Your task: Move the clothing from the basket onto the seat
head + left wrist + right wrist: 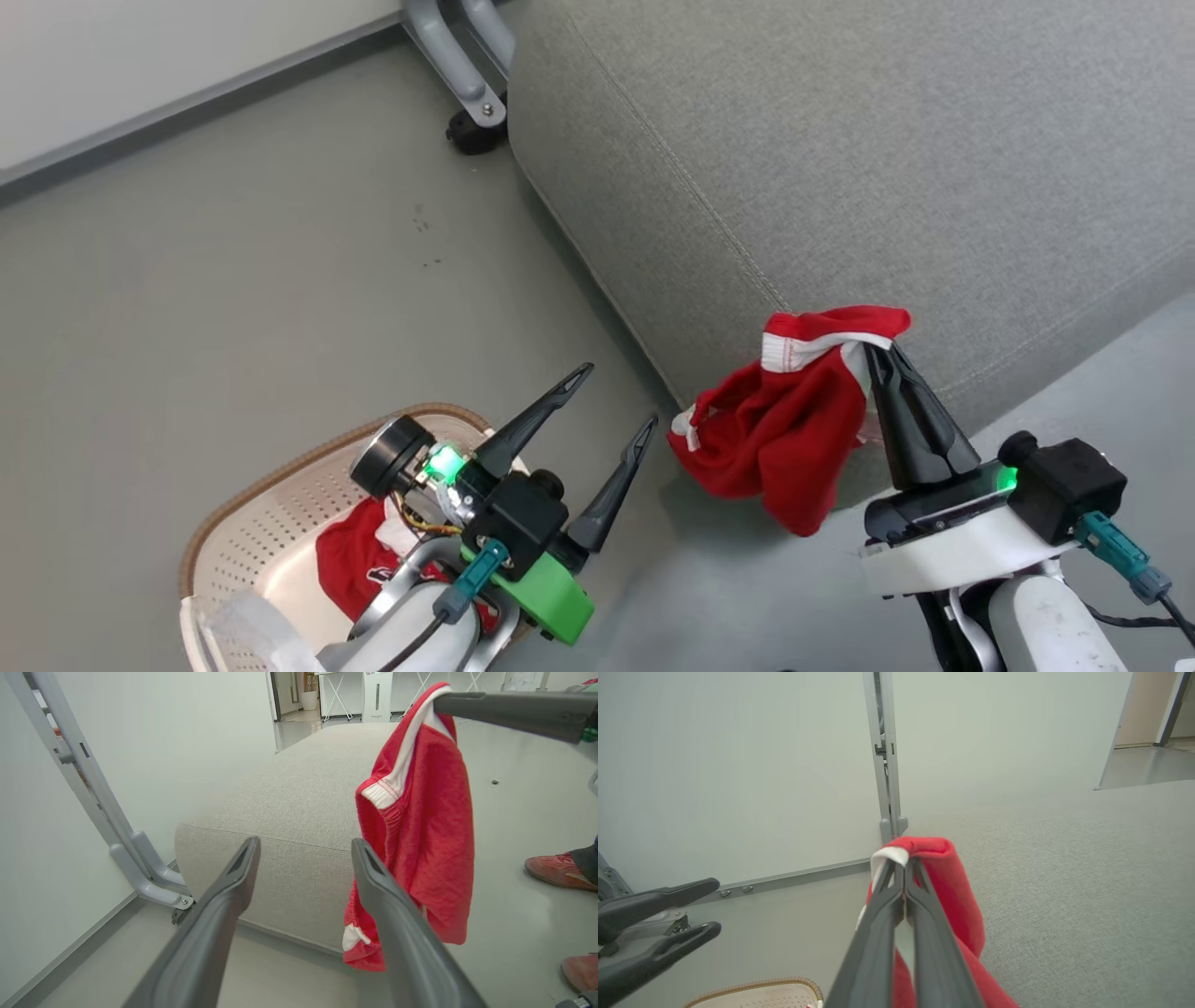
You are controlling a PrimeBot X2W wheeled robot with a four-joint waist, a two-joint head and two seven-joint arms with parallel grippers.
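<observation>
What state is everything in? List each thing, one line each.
Left fingers, open, holding nothing, by the basket.
Right fingers, shut on the shorts at the waistband.
Shorts, hanging in the air at the seat edge.
Jersey, crumpled in the basket.
Basket, upright on the floor.
Seat, not yet bearing the shorts.

Your robot up close: the left gripper (619,395) has two long, tapered dark fingers on a black block, with a bright green bracket (546,597), a teal cable plug (476,577) and a glowing green light (446,464). The right gripper (879,353) has matching fingers, a white wrist housing (943,551) and a black camera box (1069,485).
</observation>
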